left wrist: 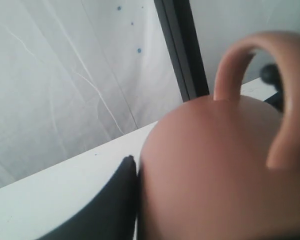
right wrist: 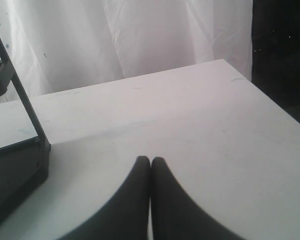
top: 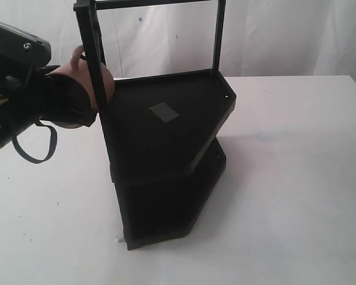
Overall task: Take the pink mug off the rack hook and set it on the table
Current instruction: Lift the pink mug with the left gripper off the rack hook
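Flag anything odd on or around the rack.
Nothing spilled or broken. A grey patch sits on the upper shelf of the rack, and a white scrap pokes out at its base corner.

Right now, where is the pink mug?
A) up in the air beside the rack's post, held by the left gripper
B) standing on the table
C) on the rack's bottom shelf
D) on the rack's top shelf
A: the pink mug is up off the table beside the rack's post, with the left gripper closed around its body.
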`<state>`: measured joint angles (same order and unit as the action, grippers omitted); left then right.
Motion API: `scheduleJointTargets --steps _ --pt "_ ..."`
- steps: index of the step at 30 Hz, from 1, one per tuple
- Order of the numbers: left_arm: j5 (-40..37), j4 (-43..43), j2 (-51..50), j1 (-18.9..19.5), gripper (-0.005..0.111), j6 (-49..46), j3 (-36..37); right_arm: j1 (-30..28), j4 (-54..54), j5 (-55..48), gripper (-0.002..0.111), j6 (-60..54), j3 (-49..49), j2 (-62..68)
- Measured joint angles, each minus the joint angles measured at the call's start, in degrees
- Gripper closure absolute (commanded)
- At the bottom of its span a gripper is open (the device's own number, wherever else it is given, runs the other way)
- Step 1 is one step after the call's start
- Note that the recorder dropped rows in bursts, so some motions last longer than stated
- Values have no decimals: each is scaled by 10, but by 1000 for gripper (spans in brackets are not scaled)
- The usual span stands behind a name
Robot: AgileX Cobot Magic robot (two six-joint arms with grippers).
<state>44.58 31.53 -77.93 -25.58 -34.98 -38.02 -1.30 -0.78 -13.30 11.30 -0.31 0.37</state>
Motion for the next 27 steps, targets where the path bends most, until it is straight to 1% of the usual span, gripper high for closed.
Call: scheduleJointTargets --steps 3,4,17,27 --pt "-1 -1 0 0 105 2 0 0 0 0 108 0 0 0" --pt "-1 -1 0 0 107 2 0 0 0 0 108 0 0 0" --pt "-3 -2 0 0 107 2 0 0 0 0 108 0 0 0" --pt "1 23 5 0 107 -55 -1 0 0 0 108 0 0 0"
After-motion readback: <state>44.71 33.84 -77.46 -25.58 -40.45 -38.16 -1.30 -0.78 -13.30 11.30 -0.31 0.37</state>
